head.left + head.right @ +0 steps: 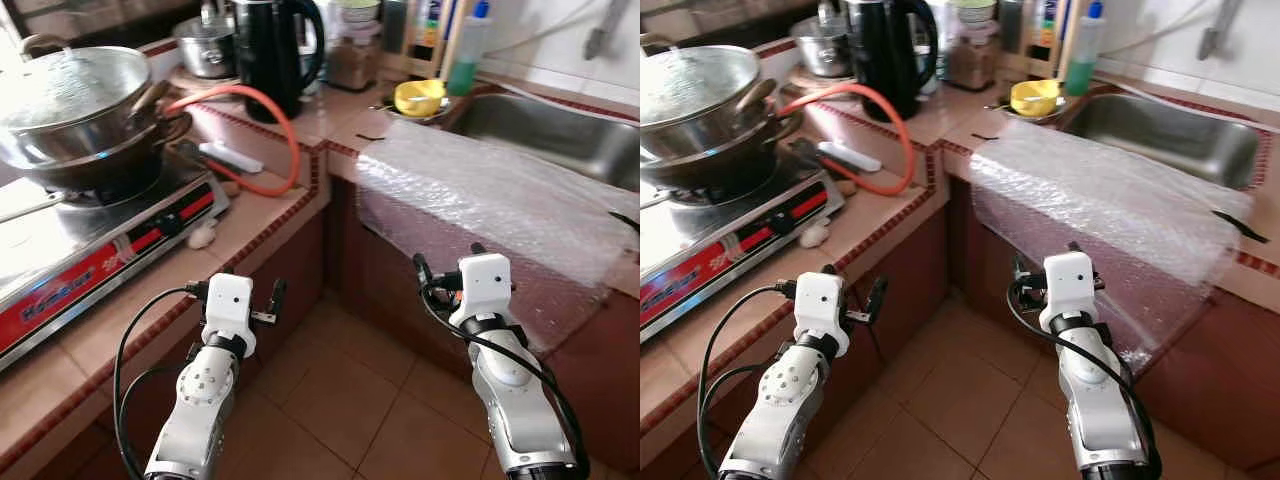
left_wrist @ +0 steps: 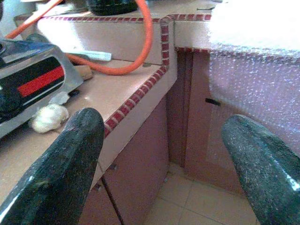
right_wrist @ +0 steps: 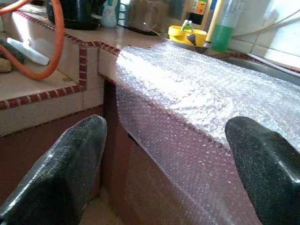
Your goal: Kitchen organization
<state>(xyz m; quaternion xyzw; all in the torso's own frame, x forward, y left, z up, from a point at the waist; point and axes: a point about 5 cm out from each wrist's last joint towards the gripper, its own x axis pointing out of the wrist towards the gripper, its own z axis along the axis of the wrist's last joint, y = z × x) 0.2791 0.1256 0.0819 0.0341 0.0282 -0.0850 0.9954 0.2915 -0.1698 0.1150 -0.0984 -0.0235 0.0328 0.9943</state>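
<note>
A sheet of clear bubble wrap (image 1: 490,190) lies over the tiled counter beside the steel sink (image 1: 560,135) and hangs down the cabinet front. A yellow cup (image 1: 420,97) sits in a metal dish at the sink's corner. My left gripper (image 1: 238,288) is open and empty, low in front of the stove counter's edge. My right gripper (image 1: 450,262) is open and empty just before the hanging bubble wrap (image 3: 187,93). In the left wrist view a garlic bulb (image 2: 49,117) lies on the counter by the left gripper's fingers (image 2: 70,159).
A gas stove (image 1: 90,250) carries stacked metal woks (image 1: 75,100) at the left. An orange hose (image 1: 285,130) loops past a black kettle (image 1: 272,55). A white utensil (image 1: 232,157), a small pot (image 1: 205,45), a jar (image 1: 352,55) and a green bottle (image 1: 465,60) stand behind. Tiled floor (image 1: 340,390) lies below.
</note>
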